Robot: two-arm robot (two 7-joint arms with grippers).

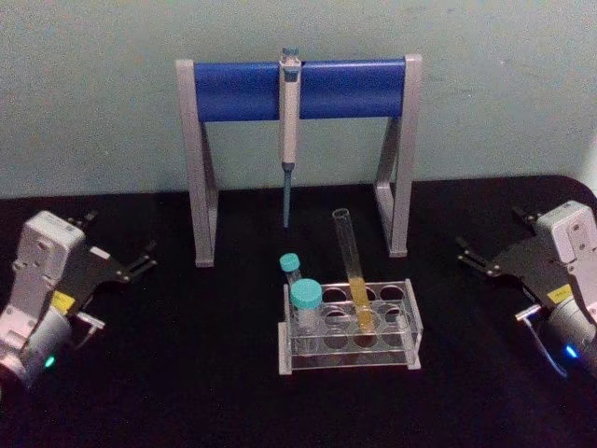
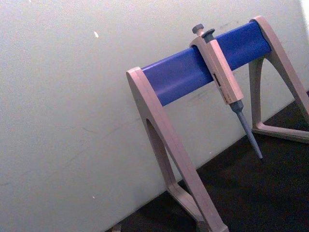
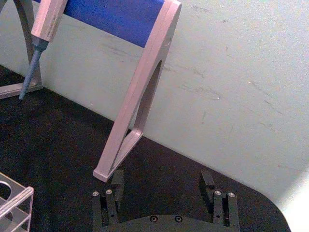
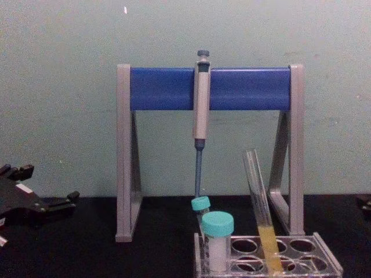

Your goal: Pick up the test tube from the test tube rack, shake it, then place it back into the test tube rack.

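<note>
The test tube is a long clear glass tube with yellow liquid in its lower part. It leans in a middle hole of the test tube rack, a low clear plastic block at the centre of the black table. From the chest the test tube tilts left above the rack. My left gripper rests open far to the left, also seen as the left gripper. My right gripper sits far to the right, and in its wrist view the right gripper is open and holds nothing.
Two teal-capped vials stand in the rack's left holes. Behind the rack is a grey-and-blue pipette stand with a pipette hanging from its bar. A pale wall closes the back of the table.
</note>
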